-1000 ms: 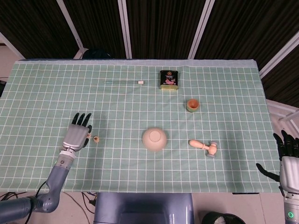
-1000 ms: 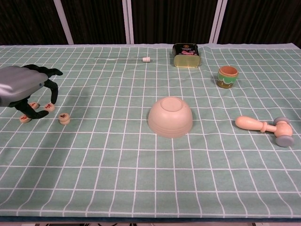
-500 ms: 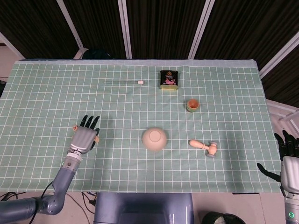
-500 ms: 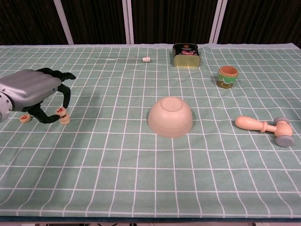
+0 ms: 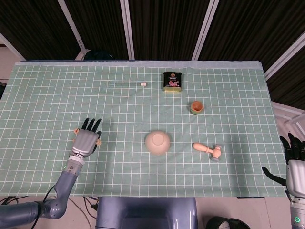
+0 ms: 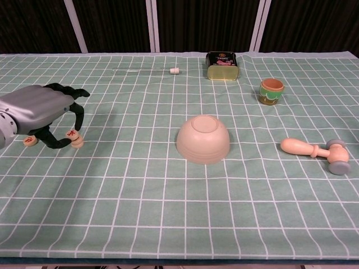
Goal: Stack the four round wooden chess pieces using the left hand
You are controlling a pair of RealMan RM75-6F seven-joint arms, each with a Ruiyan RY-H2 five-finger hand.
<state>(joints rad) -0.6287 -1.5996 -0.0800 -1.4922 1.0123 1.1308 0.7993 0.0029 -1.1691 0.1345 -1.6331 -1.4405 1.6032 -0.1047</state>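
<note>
My left hand (image 6: 40, 107) hovers low over the left part of the table, fingers arched down. It pinches a round wooden chess piece (image 6: 72, 133) with a red mark, which sits tilted on a second piece (image 6: 78, 143) lying on the cloth. A third piece (image 6: 30, 140) lies just left of the thumb; any other is hidden under the palm. In the head view the left hand (image 5: 86, 140) partly covers the pieces, with two showing at its left and another (image 5: 98, 142) at its right. My right hand (image 5: 295, 161) hangs off the table's right front corner, fingers spread, holding nothing.
An upturned beige bowl (image 6: 203, 138) sits mid-table. A wooden toy hammer (image 6: 314, 150) lies to its right. Farther back stand a small orange-green cup (image 6: 271, 91), a dark tin (image 6: 222, 65) and a thin glass rod (image 6: 146, 70).
My left hand has moved right, from the two back pieces to the rightmost piece, bringing one piece with it. It has barely moved in the last half second. The right hand is still.
</note>
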